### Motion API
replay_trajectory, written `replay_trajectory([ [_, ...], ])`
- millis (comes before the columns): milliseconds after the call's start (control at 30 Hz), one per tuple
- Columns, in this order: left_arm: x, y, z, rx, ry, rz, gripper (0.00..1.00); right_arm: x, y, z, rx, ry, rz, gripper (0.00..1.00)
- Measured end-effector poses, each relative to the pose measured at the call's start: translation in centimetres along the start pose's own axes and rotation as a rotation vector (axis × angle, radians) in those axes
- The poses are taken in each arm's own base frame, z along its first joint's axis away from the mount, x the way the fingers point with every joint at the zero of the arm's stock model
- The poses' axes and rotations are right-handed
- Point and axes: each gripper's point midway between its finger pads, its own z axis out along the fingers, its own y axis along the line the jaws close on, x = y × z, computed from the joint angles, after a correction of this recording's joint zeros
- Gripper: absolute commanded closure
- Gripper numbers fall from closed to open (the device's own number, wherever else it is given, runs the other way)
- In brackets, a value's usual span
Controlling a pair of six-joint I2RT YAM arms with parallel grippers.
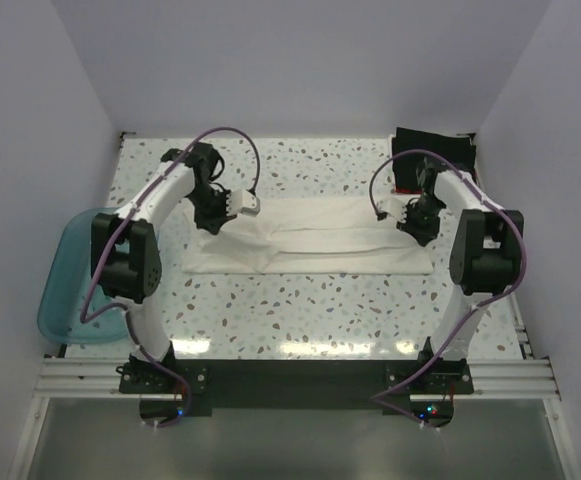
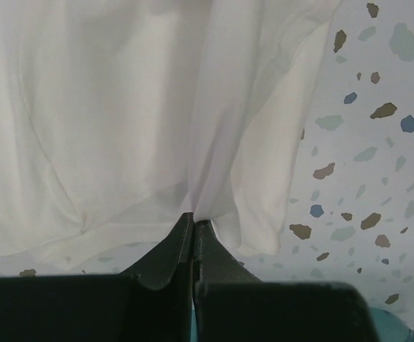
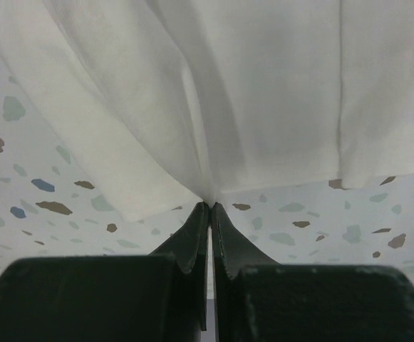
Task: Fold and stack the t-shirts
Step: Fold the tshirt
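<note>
Your left arm (image 1: 160,195) and right arm (image 1: 467,200) both reach forward and bend down. Your left gripper (image 2: 193,218) and right gripper (image 3: 210,205) are squeezed tight on the white t-shirt (image 1: 310,215).

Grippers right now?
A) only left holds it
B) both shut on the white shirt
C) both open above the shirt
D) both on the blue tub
B: in the wrist views the left gripper and right gripper each have their jaws closed on a pinch of the white shirt, with the cloth gathering to their tips.
</note>
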Motion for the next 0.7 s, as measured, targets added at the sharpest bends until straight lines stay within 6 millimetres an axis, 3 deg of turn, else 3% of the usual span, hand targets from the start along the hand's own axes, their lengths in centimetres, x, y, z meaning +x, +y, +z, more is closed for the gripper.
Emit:
replay_trajectory([
  [233, 0.8, 2.1, 2.1, -0.031, 0.007, -0.028, 1.00, -0.2, -1.3, 1.7, -0.003, 0.006, 0.019, 1.00],
  [333, 1.2, 3.0, 3.0, -0.045, 0.011, -0.054, 0.92, -0.2, -1.7, 2.2, 0.007, 0.007, 0.033, 0.86],
  [367, 1.4, 3.2, 3.3, -0.052, 0.011, -0.063, 0.80, -0.2, -1.8, 2.3, 0.011, 0.006, 0.043, 0.72],
  [433, 1.7, 3.5, 3.5, -0.066, 0.015, -0.092, 0.72, -0.1, -1.9, 2.2, 0.017, 0.012, 0.062, 0.60],
  [500, 2.0, 4.0, 3.4, -0.085, 0.007, -0.135, 0.65, -0.1, -2.3, 1.9, 0.033, 0.017, 0.085, 0.56],
  [700, 3.2, 5.5, 1.9, -0.159, -0.075, -0.338, 0.62, -0.9, -4.6, -0.5, 0.126, -0.018, 0.212, 0.55],
])
